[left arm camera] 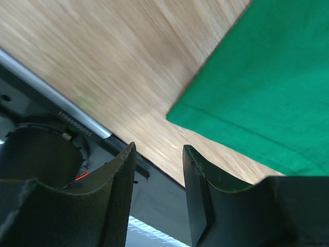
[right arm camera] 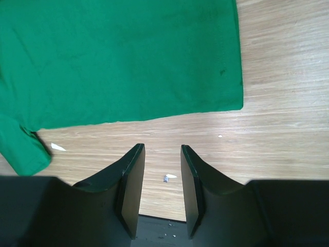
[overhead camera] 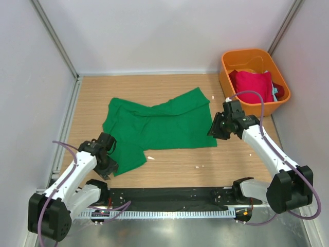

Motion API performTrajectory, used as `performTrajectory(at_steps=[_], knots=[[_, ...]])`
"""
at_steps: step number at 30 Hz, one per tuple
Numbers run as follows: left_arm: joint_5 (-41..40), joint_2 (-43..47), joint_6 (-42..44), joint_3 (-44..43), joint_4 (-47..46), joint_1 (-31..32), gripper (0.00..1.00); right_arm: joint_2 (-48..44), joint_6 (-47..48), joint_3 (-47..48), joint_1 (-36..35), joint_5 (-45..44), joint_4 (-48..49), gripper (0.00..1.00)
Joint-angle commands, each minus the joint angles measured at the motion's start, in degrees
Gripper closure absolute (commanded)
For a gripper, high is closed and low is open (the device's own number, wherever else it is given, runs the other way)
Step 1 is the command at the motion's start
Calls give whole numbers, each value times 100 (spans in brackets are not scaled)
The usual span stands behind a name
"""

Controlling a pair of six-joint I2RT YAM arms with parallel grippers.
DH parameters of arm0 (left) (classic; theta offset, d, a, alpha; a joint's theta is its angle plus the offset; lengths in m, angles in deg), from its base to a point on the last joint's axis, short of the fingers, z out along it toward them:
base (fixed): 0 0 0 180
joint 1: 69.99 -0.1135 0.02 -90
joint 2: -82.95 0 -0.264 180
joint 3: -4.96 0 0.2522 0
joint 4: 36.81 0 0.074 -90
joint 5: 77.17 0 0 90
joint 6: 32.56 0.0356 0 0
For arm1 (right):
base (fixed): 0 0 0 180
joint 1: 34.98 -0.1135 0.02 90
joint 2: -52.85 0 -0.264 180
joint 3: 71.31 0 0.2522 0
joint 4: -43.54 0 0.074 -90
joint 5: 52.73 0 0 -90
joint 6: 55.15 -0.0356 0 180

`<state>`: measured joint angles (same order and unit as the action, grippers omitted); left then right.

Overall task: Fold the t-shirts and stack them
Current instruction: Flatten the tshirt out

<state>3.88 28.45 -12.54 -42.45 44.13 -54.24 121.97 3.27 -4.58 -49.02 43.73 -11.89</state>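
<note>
From overhead, the green t-shirt (overhead camera: 159, 126) lies spread but rumpled in the middle of the wooden table (overhead camera: 247, 164). Its upper edge is creased and one flap reaches toward 1 o'clock. The orange bin (overhead camera: 254, 54) sits in the corner at 2 o'clock. A crimson red t-shirt (overhead camera: 253, 85) is bundled inside it, and a sliver of teal cloth (overhead camera: 275, 91) shows against the bin's right wall, too small for me to make out more.

My left gripper (overhead camera: 109, 159) is at the green shirt's 8 o'clock, by the lower-left flap. On the left wrist camera, its fingers (left arm camera: 123, 175) stand parted with a gap between them and nothing in it. A corner of the green shirt (left arm camera: 267, 77) lies past the tips toward 1 o'clock, and bare wood shows ahead of the gap.

My right gripper (overhead camera: 215, 129) is at the shirt's 3 o'clock, just beside the right-hand edge. The right wrist camera shows its fingers (right arm camera: 132, 185) likewise apart and empty over bare wood. The shirt's hem (right arm camera: 118, 56) crosses the frame above them at 12 o'clock, clear of the tips.

A few small white scraps (overhead camera: 150, 157) lie on the wood near the shirt's lower edge, and one (right arm camera: 169, 176) shows just ahead of the right fingers.
</note>
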Motion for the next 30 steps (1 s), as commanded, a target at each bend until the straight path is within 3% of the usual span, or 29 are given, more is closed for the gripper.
performTrajectory(at_steps=[1, 8, 30], knots=[[173, 168, -368, 148, -591, 16, 57, -153, -68, -120, -28, 66, 115, 60], [-2, 115, -323, 403, -1013, 16, 53, -338, -121, -305, -28, 110, 45, 60], [-537, 230, -948, 860, -1259, 25, 60, -857, -139, -525, -37, 119, -289, 62]])
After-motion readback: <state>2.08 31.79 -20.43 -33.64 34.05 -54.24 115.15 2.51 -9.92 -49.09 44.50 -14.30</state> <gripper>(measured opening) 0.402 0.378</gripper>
